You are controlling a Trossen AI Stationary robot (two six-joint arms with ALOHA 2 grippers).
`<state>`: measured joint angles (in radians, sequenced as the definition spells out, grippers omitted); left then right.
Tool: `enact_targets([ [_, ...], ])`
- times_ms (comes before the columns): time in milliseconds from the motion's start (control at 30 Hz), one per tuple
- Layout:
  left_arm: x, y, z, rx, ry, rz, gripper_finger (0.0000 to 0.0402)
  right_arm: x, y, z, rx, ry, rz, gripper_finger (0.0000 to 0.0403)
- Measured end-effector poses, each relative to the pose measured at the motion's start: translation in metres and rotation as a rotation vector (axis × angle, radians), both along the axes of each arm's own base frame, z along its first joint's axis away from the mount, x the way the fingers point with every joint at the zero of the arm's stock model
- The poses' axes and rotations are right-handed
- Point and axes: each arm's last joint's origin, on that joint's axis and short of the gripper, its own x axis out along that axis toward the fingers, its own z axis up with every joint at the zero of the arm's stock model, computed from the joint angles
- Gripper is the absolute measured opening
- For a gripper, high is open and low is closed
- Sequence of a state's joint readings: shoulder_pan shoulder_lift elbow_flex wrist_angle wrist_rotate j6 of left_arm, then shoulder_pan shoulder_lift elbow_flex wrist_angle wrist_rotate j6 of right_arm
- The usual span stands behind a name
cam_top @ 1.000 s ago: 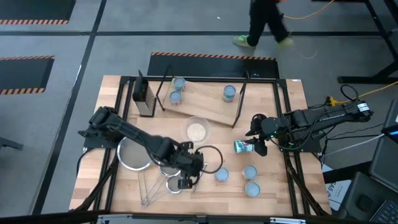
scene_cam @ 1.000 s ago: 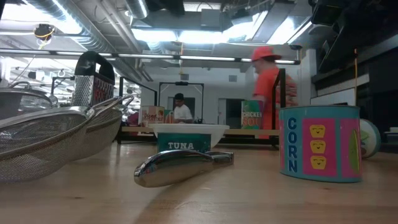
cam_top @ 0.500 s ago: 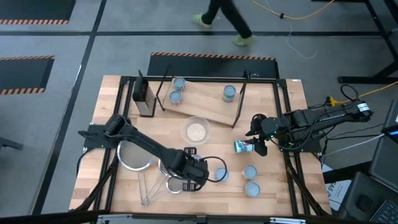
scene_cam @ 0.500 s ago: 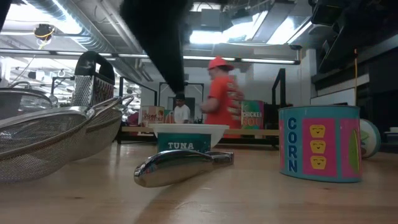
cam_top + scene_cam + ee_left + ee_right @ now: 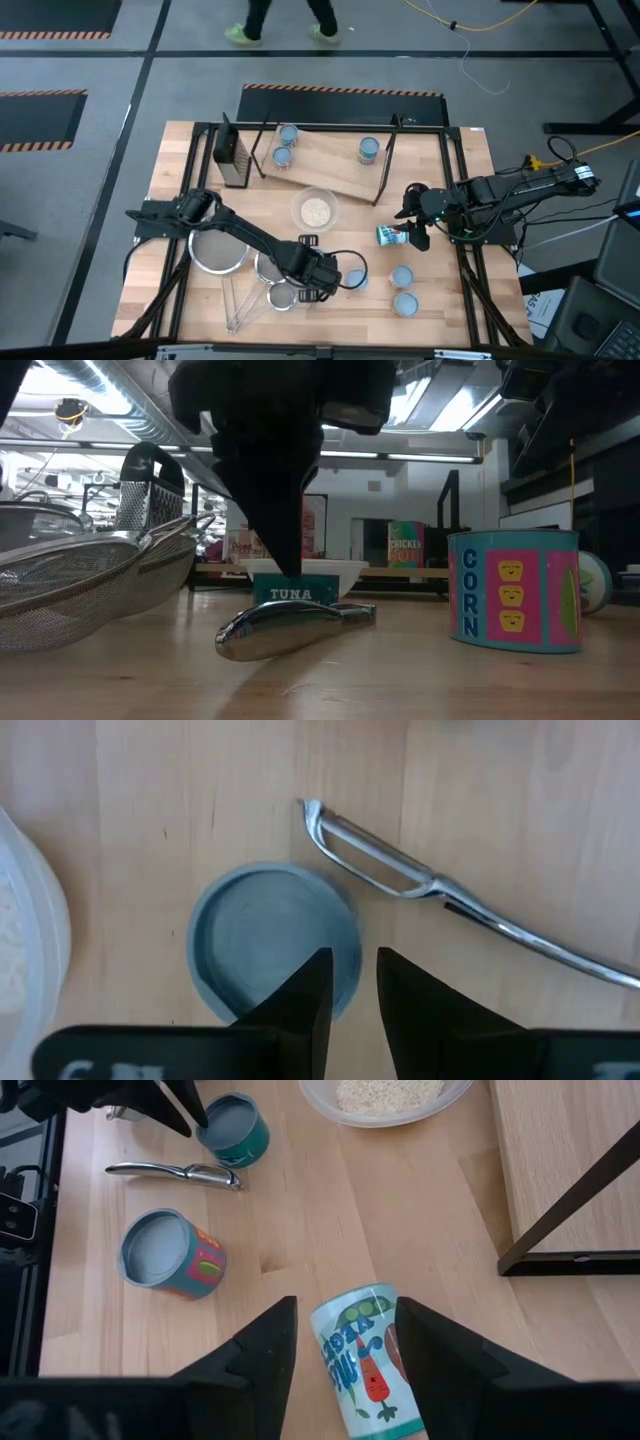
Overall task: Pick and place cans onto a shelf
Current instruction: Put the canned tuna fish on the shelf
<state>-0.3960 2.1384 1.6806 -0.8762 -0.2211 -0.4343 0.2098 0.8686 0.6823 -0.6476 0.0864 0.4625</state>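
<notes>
High view: the left gripper [image 5: 338, 281] hangs over an upright pale-blue-topped can [image 5: 356, 282] at the table's six o'clock.

Left wrist view: its fingers stand slightly apart above that can's rim, gripping nothing.

Right wrist view: the right gripper [image 5: 342, 1342], jaws apart, hovers well above a toppled vegetable-labelled can [image 5: 367, 1361] — its long axis runs along the fingers.

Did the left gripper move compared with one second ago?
Yes. In the low view the left gripper has come down and now sits over the can beside the peeler.
</notes>
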Motion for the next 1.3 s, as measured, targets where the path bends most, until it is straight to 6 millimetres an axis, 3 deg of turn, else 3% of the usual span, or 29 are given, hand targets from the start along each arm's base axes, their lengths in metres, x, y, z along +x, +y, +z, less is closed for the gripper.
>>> enact_targets([
  [600,-0.004,0.002,-0.010,0.006,0.026,0.000,0.0073,0.000,0.000,0.000,0.000,0.000,0.000,0.0174],
  [867,-0.004,0.002,-0.009,0.009,0.024,-0.001,0.0011,0.000,0.000,0.000,0.000,0.000,0.000,0.0174],
  [967,-0.004,0.002,-0.009,0.009,0.024,-0.003,0.0008,0.000,0.000,0.000,0.000,0.000,0.000,0.0174],
  [1300,0.006,-0.003,0.017,0.003,-0.022,-0.162,0.0003,0.000,0.000,0.000,0.000,0.000,0.000,0.0174],
])
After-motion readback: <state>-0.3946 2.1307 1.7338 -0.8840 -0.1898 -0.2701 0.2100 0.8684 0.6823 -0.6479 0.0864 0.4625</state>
